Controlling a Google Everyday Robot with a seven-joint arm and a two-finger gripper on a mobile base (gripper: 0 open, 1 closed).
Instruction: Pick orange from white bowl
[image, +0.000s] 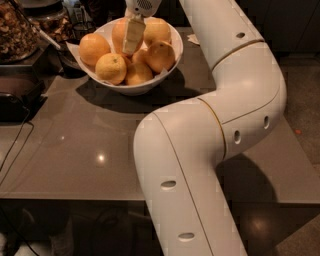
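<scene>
Closed on a rear orange (119, 33) (white bowl (146, 87)), the gripper (133, 42).

The bowl (150, 86) sits far back on the table (75, 145), oranges (111, 67) piled in it. The gripper (133, 39) is at the pile's middle; nut containers (17, 30) stand left.

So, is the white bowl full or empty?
Full: the white bowl is heaped with oranges above its rim; the gripper hangs at the heap's top.
</scene>
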